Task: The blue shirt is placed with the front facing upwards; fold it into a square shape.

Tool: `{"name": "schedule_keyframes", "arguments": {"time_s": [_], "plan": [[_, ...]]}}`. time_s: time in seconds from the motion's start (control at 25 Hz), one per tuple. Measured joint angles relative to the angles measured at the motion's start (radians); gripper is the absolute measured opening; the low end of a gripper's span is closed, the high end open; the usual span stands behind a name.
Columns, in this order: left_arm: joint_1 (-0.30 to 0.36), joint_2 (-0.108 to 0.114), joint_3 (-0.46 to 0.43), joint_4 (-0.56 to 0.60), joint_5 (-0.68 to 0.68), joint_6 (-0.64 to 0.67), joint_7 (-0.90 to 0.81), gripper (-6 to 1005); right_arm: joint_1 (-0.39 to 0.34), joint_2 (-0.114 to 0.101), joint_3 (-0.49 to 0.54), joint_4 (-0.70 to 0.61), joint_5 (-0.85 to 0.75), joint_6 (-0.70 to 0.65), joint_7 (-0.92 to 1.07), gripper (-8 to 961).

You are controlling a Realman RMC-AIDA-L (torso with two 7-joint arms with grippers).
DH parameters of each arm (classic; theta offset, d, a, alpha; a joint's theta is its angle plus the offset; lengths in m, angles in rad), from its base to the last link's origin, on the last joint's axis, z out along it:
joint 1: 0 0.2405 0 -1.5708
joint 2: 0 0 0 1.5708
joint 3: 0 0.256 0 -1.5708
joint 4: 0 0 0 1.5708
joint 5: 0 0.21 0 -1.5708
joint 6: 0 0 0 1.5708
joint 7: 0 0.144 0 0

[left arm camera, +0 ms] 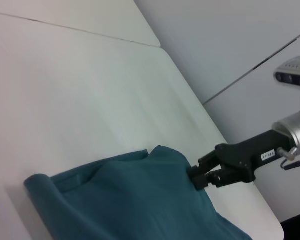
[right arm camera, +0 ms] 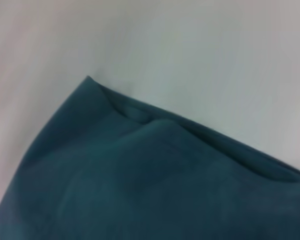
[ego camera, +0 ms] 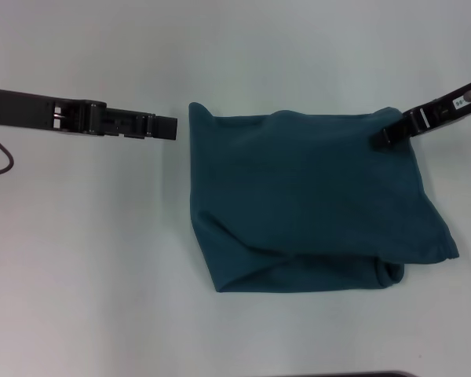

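Observation:
The blue shirt point(ego camera: 306, 200) lies folded into a rough square on the white table point(ego camera: 86, 259), plain teal side up, with no lettering showing. Its near edge is a thick rolled fold point(ego camera: 298, 275). My right gripper point(ego camera: 385, 138) sits at the shirt's far right corner, part open at the cloth edge; the left wrist view shows this gripper point(left arm camera: 200, 175) at the fabric there. My left gripper point(ego camera: 165, 128) hovers just left of the shirt's far left corner point(ego camera: 195, 107), a small gap away and holding nothing. The lower part of the right wrist view is filled by the shirt point(right arm camera: 140, 180).
A dark cable point(ego camera: 1, 153) loops under my left arm at the table's left side. The table's far edge and a seam in the surface point(left arm camera: 155, 45) show in the left wrist view. A dark edge point(ego camera: 353, 374) shows at the table's near side.

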Motion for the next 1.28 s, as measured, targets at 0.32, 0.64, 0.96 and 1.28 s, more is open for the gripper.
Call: {"name": "schedule_keyframes", "arguments": {"time_s": [0.32,0.64,0.96,1.28], "plan": [[-0.001,0.006,0.003,0.015,0.000,-0.023,0.006,934,0.005,0.004,0.008,-0.001,0.000,0.046,0.005,305],[-0.001,0.009,0.001,0.020,0.000,-0.026,0.008,934,0.006,-0.022,0.011,0.016,0.171,-0.065,0.004,302],[0.005,0.007,0.000,0.019,-0.004,-0.028,0.009,935,0.022,-0.012,-0.016,0.178,0.096,0.067,0.058,311],[0.000,0.004,0.000,0.017,-0.001,-0.030,0.009,935,0.014,-0.009,-0.022,0.188,0.076,0.115,0.074,331]]}}
